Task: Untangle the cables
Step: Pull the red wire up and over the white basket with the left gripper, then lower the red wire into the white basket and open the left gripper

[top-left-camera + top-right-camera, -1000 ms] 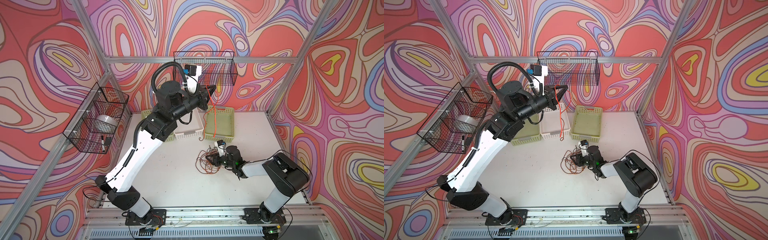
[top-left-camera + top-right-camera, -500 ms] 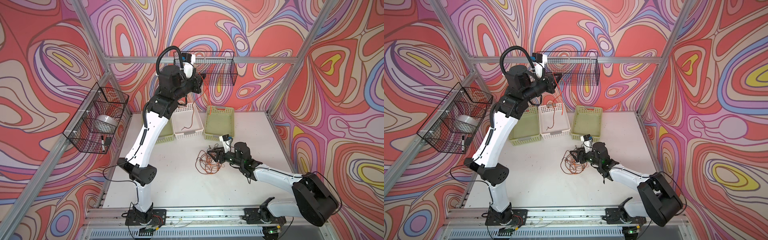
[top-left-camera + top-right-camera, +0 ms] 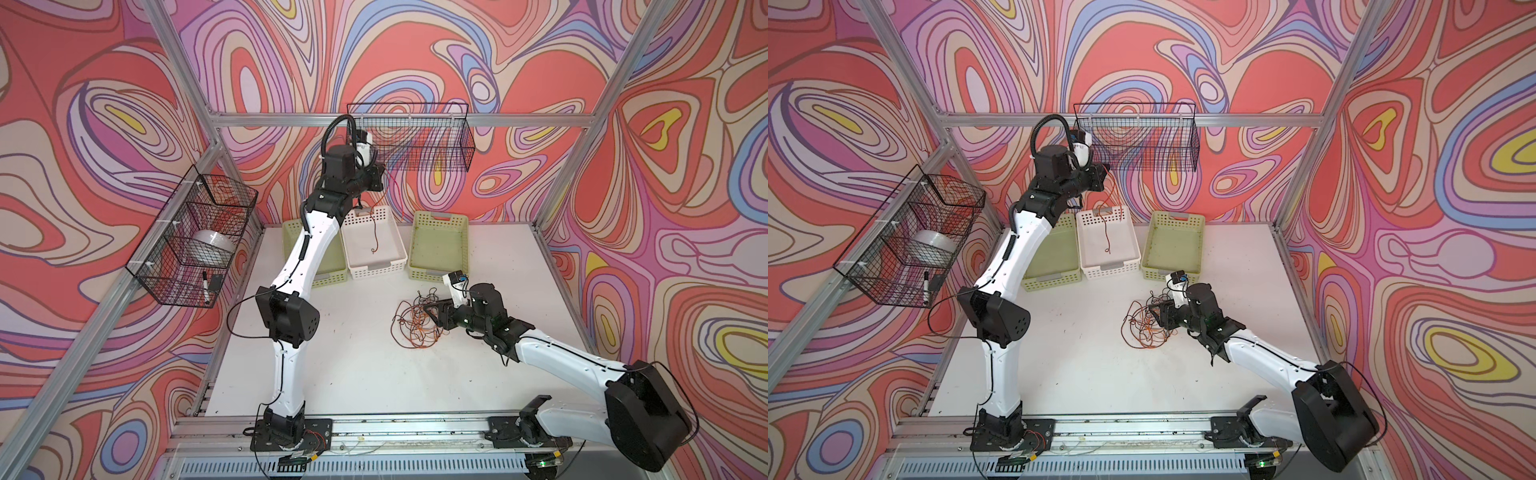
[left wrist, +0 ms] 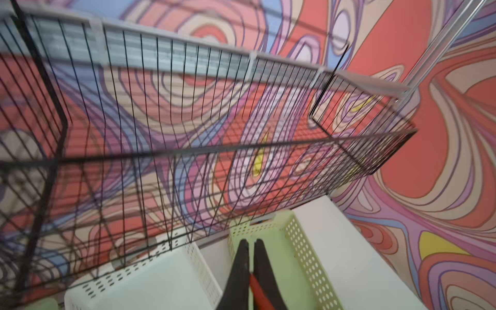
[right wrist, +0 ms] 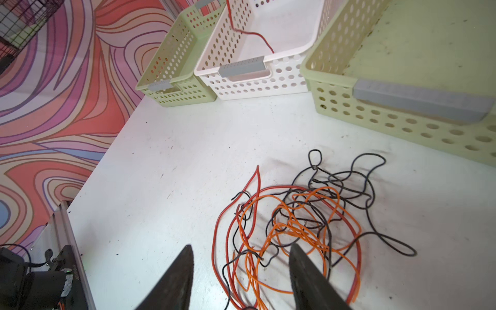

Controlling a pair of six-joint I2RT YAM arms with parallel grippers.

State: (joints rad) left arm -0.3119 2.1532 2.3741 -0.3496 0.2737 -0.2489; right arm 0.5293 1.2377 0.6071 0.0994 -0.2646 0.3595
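**Left gripper (image 4: 251,241) clamps a red cord (image 4: 257,290); right gripper (image 5: 240,245) gapes over the tangle (image 3: 415,322)**

We see the left gripper's fingers pressed together on the red cord. The cord hangs from them, and its free end lies inside the white basket (image 3: 376,271). The left arm (image 3: 303,257) rises from the tabletop's front edge, bends at the elbow and stretches high. Its wrist is level beside one end of the wire basket (image 3: 432,153) on the back wall.

The right arm (image 3: 552,357) reaches low from the front right corner. Its fingers stand apart just above the tangle and grip nothing that we can make out. That loose heap of orange, black and red cords lies near the middle of the white tabletop (image 3: 353,374).

Three perforated baskets line the back edge, the white one between two green ones (image 3: 328,276) (image 3: 436,272). A second wire basket (image 3: 187,249) hangs on the left wall. Swirling red, pink and lilac patterns cover the walls (image 3: 457,62).
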